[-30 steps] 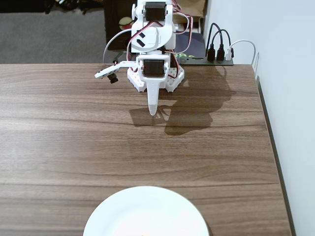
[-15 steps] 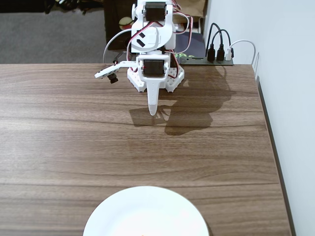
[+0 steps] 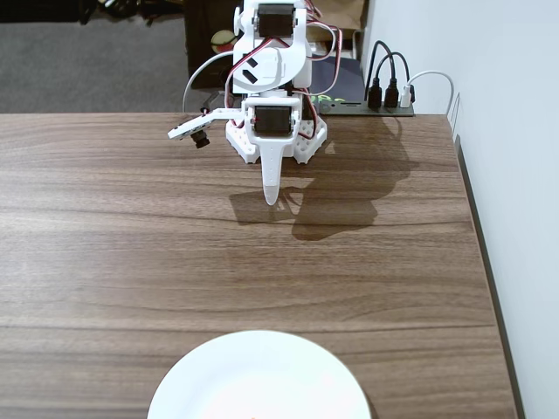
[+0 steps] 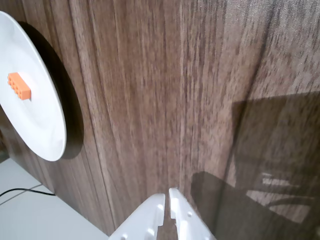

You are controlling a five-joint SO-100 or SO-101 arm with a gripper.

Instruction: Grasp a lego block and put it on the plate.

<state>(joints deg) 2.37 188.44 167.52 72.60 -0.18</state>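
Observation:
The orange lego block [image 4: 19, 86] lies on the white plate [image 4: 42, 130] at the left of the wrist view. In the fixed view the plate [image 3: 259, 377] sits at the table's near edge, and only a speck of the block [image 3: 254, 417] shows at the bottom edge. My white gripper [image 3: 272, 199] is folded back near the arm's base at the far side of the table, pointing down, far from the plate. Its jaws are shut and empty, with only a thin slit between them in the wrist view [image 4: 167, 199].
The wooden table [image 3: 122, 253] stretches between arm and plate. A black power strip with plugged cables [image 3: 389, 100] sits at the back right. The table's right edge [image 3: 485, 262] runs beside a white wall. A small camera arm [image 3: 196, 129] sticks out left of the base.

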